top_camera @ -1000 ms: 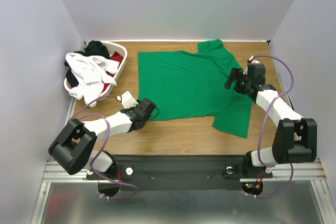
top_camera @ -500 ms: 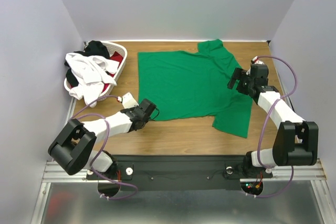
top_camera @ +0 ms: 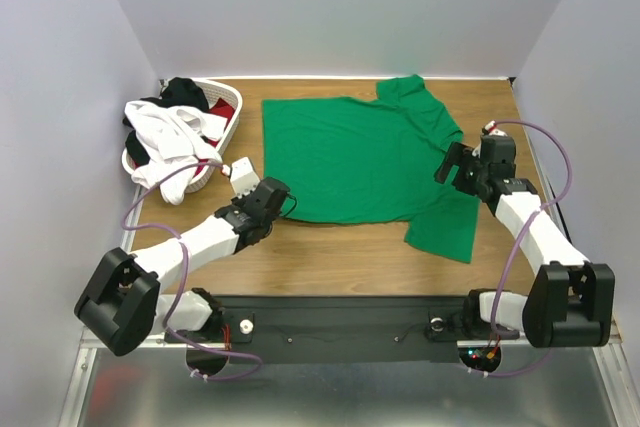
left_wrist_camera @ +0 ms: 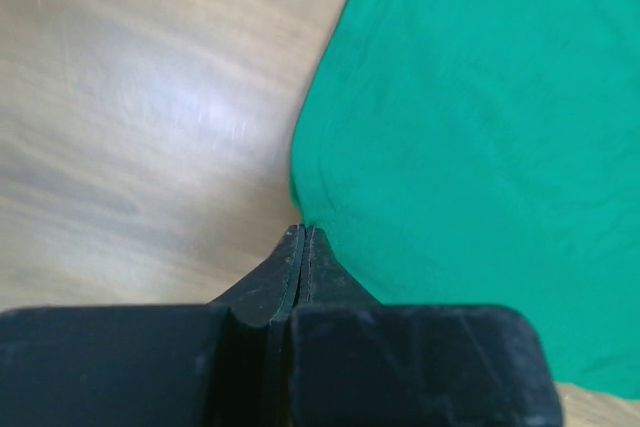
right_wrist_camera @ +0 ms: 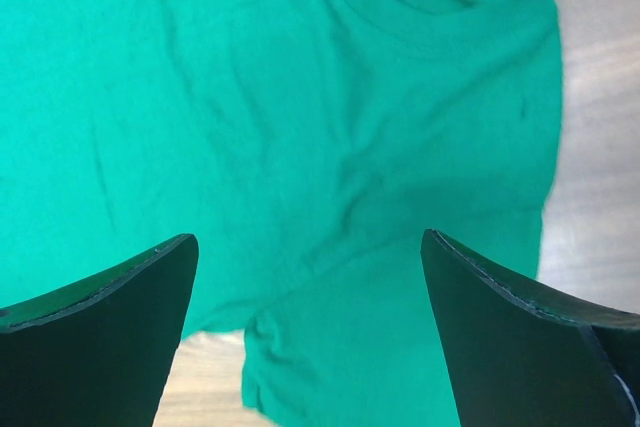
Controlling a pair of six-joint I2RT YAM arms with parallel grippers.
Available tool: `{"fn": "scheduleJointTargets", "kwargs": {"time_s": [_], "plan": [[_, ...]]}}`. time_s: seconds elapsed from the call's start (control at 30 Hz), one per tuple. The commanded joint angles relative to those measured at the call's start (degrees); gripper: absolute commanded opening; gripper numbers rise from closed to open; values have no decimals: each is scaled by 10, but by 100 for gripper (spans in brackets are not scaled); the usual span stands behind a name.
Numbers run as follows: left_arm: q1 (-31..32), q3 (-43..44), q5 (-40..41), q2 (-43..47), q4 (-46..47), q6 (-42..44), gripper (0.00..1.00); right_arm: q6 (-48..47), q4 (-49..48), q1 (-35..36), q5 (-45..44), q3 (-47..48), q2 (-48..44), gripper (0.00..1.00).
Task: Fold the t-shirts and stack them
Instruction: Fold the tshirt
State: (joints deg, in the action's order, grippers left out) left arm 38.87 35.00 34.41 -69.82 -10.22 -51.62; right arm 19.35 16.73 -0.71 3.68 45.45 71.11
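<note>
Left tool (left_wrist_camera: 303,231) farther up wooden table (top_camera: 340,247)

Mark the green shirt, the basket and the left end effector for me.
Green shirt (top_camera: 350,157): top view, middle of its body.
Basket (top_camera: 234,123): top view, right rim.
Left end effector (left_wrist_camera: 303,235): left wrist view, closed fingertips at the shirt's edge.

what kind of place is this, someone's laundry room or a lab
Most likely a robot lab test cell: plain pale walls box in a wooden tabletop, two robot arms are bolted to a metal rail at its near edge, and a bright green t-shirt lies spread beside a white lattice laundry basket.
</note>
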Motion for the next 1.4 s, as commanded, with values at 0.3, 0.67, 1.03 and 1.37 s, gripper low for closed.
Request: {"fn": "scheduleJointTargets", "kwargs": {"time_s": [0.3,0.67,1.03,1.37], "plan": [[-144,9,-55,6,207,177,0,31,80,6,-73,19,10,97],[-150,25,-85,-30,231,212,0,56,79,77,-135,56,90,95],[-155,21,-106,-26,237,222,0,168,219,234,-204,29,51,94],[-157,16,-123,-24,248,224,0,228,304,235,-184,-7,5,95]]}}
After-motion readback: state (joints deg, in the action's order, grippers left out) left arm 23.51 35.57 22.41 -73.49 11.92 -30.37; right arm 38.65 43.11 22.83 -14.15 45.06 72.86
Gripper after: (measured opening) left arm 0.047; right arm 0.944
